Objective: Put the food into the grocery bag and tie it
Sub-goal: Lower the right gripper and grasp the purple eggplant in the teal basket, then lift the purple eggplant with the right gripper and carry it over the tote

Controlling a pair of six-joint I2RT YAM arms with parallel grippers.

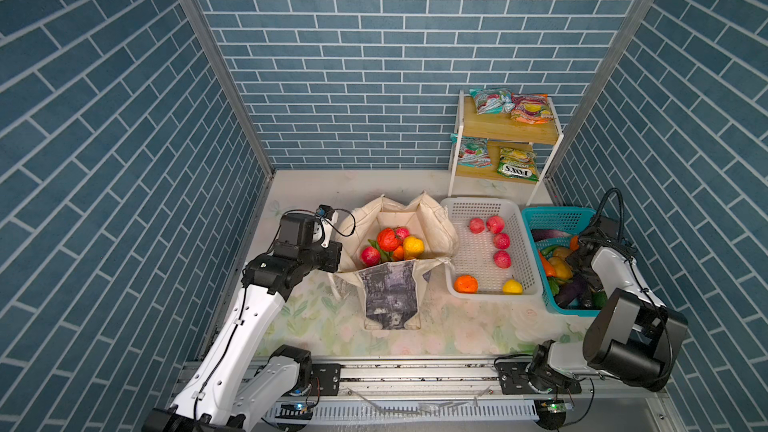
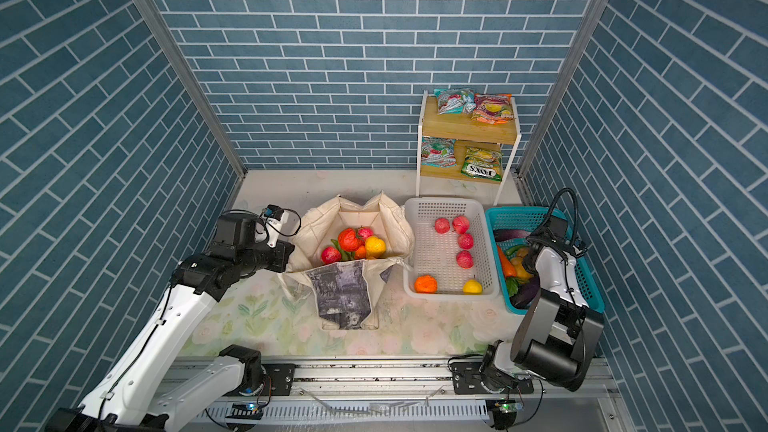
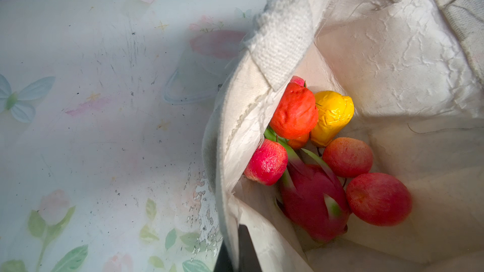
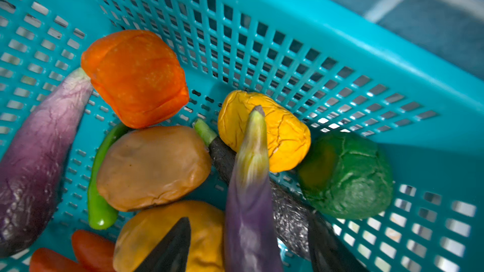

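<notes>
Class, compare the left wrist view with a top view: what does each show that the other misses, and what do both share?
Left wrist view only: the dragon fruit's pink body and two red apples beside it, low in the bag. A top view only: the white basket of loose fruit, the teal basket, the shelf with snack packets, the canvas tote's printed panel. Both: the tote, the yellow pear and the crinkled red-orange fruit inside it.
</notes>
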